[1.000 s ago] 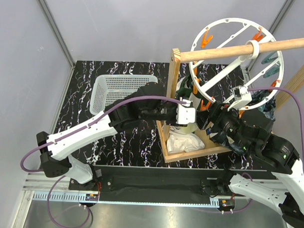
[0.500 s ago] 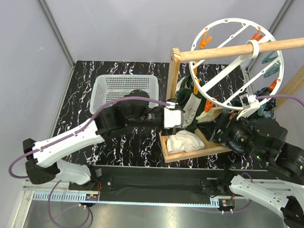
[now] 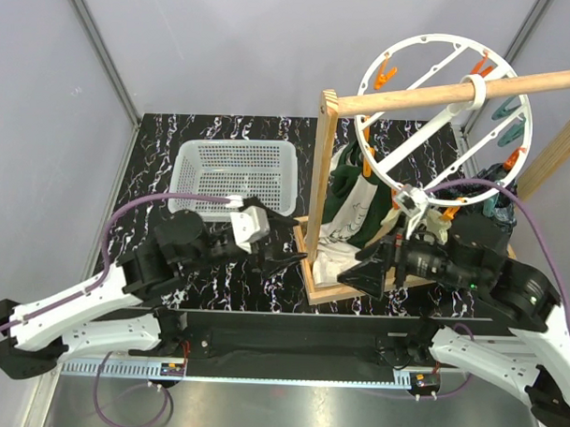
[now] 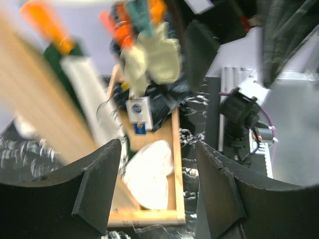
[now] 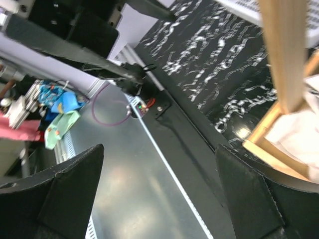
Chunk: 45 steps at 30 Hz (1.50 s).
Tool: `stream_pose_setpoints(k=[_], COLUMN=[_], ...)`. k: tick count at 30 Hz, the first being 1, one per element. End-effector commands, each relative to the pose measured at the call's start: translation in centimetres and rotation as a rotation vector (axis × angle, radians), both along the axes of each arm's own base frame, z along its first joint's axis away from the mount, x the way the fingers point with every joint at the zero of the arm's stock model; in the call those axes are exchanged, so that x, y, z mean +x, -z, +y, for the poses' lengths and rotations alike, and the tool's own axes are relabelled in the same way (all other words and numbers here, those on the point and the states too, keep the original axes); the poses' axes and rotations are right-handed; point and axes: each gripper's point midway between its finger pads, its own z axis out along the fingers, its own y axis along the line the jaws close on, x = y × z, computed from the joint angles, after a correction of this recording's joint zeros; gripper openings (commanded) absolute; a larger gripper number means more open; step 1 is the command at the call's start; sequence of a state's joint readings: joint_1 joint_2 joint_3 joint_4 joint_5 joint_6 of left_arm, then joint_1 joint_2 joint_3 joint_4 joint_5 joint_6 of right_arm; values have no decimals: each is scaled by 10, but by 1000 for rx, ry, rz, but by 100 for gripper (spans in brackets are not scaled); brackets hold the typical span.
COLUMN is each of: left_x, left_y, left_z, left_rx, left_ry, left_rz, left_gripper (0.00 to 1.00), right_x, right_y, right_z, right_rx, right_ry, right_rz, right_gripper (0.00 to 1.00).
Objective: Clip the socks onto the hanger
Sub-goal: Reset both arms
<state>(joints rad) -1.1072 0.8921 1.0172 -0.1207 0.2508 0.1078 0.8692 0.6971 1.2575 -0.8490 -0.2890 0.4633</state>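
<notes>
Socks hang pale and limp from orange and teal pegs, seen in the blurred left wrist view just above a wooden tray. The pegs belong to the hanger, a big white ring with crossing spokes that is slung on a wooden rod. A dark green-and-white garment hangs beside the upright wooden post, and a crumpled white cloth lies in the tray below. The left claw is held high over the black marbled worktop, near the tray's left side, its fingers spread with nothing between them. The right claw points leftward over the tray's front edge – its fingers stand wide apart too, and it holds nothing. A white plastic basket stands on the worktop behind the left arm.
</notes>
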Motion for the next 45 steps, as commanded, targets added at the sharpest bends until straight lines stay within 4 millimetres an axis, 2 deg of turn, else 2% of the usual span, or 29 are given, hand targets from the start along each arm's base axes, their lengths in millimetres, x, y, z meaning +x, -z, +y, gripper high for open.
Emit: stream_pose_setpoints(k=[1,3,5,8,9,10,12,18,21,22,23,24,25,26,27,28,29,30,31,32,33,34,35,36,38,39,41,43,45], left_x=[21,38,41,52,59,61,64,59,58,57,55,54,52,51,49,47,45,46,45,42,42,42,41,40,40,40,40,39,38], left_y=[-13,9,14,42,50,62,77,101,114,116,123,124,121,123,129,124,127,132,131,128,129,130,129,128,131,133,139,143,153], left_z=[40,63,90,127,141,149,173,195,201,201,196,195,195,195,193,194,194,192,194,195,194,191,190,190,185,185,179,176,171], left_rx=[-158,-157,-211,-248,-258,-274,-276,-337,-359,-364,-355,-366,-402,-413,-414,-458,-468,-478,-505,-535,-548,-565,-582,-592,-594,-598,-585,-591,-576], left_ry=[-240,-390,-485,-665,-750,-795,-904,-980,-1010,-1003,-982,-968,-946,-934,-918,-895,-880,-877,-867,-839,-828,-815,-792,-782,-768,-763,-748,-734,-729], left_rz=[111,160,222,314,335,387,425,550,599,605,616,619,626,632,640,643,646,651,652,653,650,649,647,642,642,645,648,659,676], left_gripper=[67,68,70,75,78,80,83,87,88,88,88,88,88,89,89,89,89,89,89,89,89,89,89,89,90,89,90,90,90], right_x=[-7,-1,5,-9,3,-29,-29,-11,5,6,6,4,4,5,8,8,7,8,8,8,10,12,14,18,26,44,55,63,70], right_y=[-18,-15,-3,0,12,17,26,60,89,110,93,92,123,91,92,124,105,131,135,115,117,144,125,130,144,156,179,181,198], right_z=[31,43,58,86,100,115,141,189,200,197,201,197,185,175,164,149,136,123,113,96,84,71,49,37,9,-3,-7,-13,-25], right_rx=[81,90,67,31,-36,-71,-162,-223,-260,-287,-167,-114,-123,44,85,56,161,135,157,269,302,287,401,419,438,387,206,202,120], right_ry=[-161,-179,-192,-230,-154,-232,-175,-10,72,79,92,88,82,118,144,141,155,154,159,188,206,216,259,287,357,487,580,684,760], right_rz=[-44,-36,-7,-71,-100,-135,-211,-309,-341,-344,-347,-352,-361,-355,-355,-369,-367,-370,-368,-357,-349,-350,-338,-330,-285,-286,-239,-162,-172], right_gripper=[100,100,100,100,100,100,100,100,100,100,100,100,100,100,100,100,100,100,100,100,100,100,100,100,100,100,100,100,100])
